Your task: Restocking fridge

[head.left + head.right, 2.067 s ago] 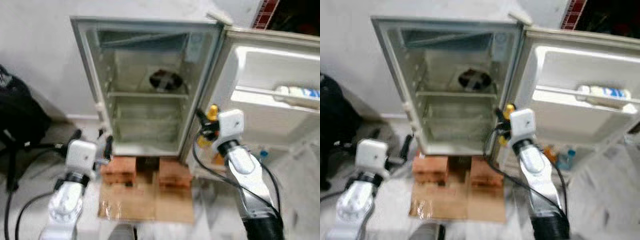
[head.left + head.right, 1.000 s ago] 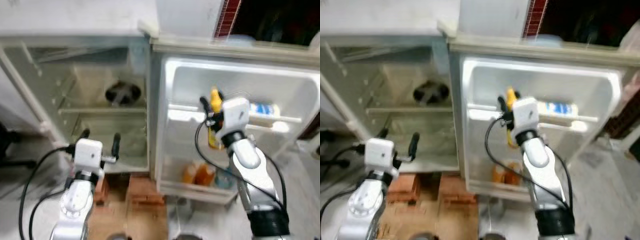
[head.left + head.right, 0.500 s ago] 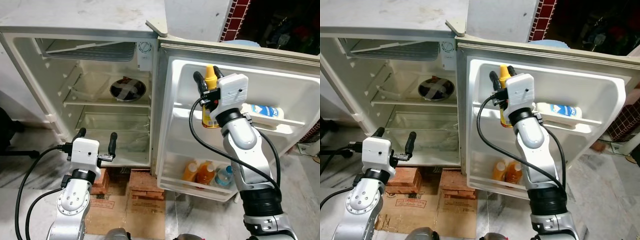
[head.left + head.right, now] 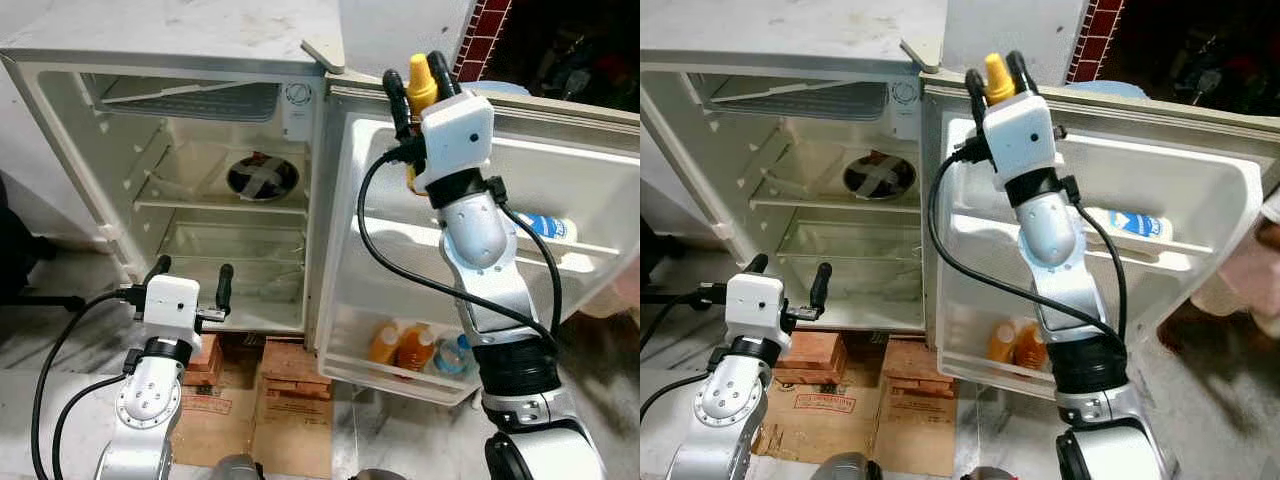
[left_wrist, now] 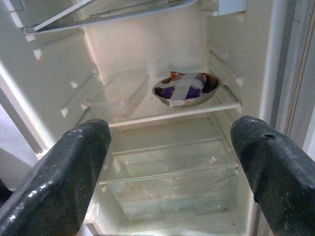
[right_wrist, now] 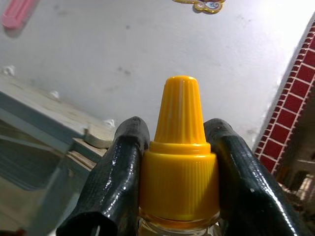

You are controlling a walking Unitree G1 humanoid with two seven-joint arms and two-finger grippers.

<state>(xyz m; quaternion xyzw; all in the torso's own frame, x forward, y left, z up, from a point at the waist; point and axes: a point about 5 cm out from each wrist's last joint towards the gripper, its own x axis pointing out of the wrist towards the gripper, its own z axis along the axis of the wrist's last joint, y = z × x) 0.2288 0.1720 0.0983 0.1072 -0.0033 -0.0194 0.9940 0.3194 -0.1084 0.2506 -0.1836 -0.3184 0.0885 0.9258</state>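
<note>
We see the yellow-capped bottle (image 4: 420, 82) at the upper middle of the left eye frame, clamped between the jaws of the right gripper (image 4: 414, 80) and raised level with the top edge of the open fridge door (image 4: 560, 190). The right wrist view brings it close: the ribbed yellow cap (image 6: 179, 162) fills the centre, a black finger (image 6: 114, 184) pressed to each side, with a pale wall and red brick behind, which the head views show only as a strip at the upper right.

Further out, the head views give the door shelves: a white bottle with a blue label (image 4: 545, 228) lying on the middle rail, and two orange bottles (image 4: 400, 348) beside a clear one with a blue cap (image 4: 454, 352) in the lower bin.

At the lower left of the frame, the left gripper (image 4: 190, 285) hangs before the open fridge (image 4: 200, 180), its jaws apart and holding nothing. Its wrist view looks straight inside and shows what the head views leave unclear: a metal bowl (image 5: 186, 90) sealed with crossed tape, sitting on a shelf, with a clear drawer (image 5: 172, 184) below. Under the fridge we see bricks (image 4: 290, 362) and flattened cardboard (image 4: 250, 425) on the floor.
</note>
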